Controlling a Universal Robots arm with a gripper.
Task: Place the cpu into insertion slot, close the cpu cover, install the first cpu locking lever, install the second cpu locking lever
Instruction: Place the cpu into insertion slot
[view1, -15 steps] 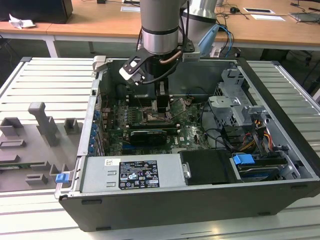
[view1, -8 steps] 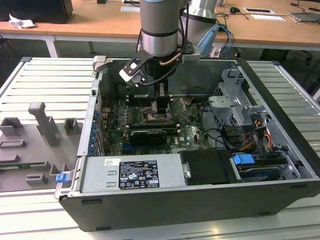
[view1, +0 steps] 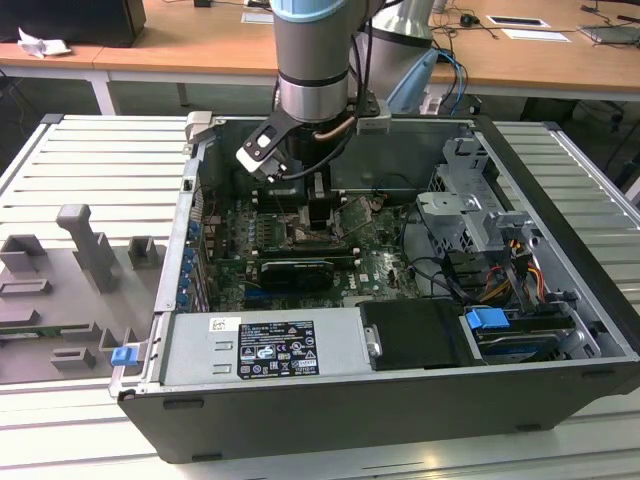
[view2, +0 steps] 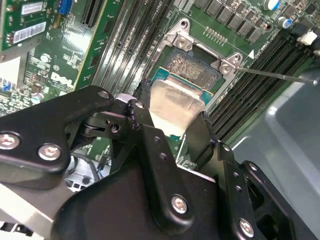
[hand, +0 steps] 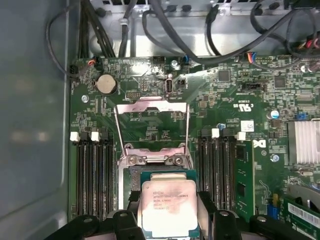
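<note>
An open computer case (view1: 300, 425) lies on a slatted metal counter (view1: 100, 160), with the robot arm reaching down into its far part, toward the exterior view's left. In both wrist views the hand (view2: 172, 112) is seen closed on the cpu (view2: 177, 97), which is gripped by two opposite edges with its pale metal top facing up. The cpu is held directly over the insertion slot (view2: 192, 67), whose field of fine contacts is partly exposed beyond the chip's far edge. Whether the chip already touches the slot cannot be told. In the first wrist view the cpu cover (hand: 150, 105) is shown swung open, lying back on the green board on the far side of the slot, and long black memory slots (hand: 95, 175) are seen on either side. A thin metal rod (view2: 275, 75), probably a locking lever, juts out from one corner of the slot. The first step, placing the cpu, is judged to be in hand; the cover is not yet closed. Seating calls for the chip to be squared to the slot's rim, kept level and lowered gently, since the contacts are easily bent.
</note>
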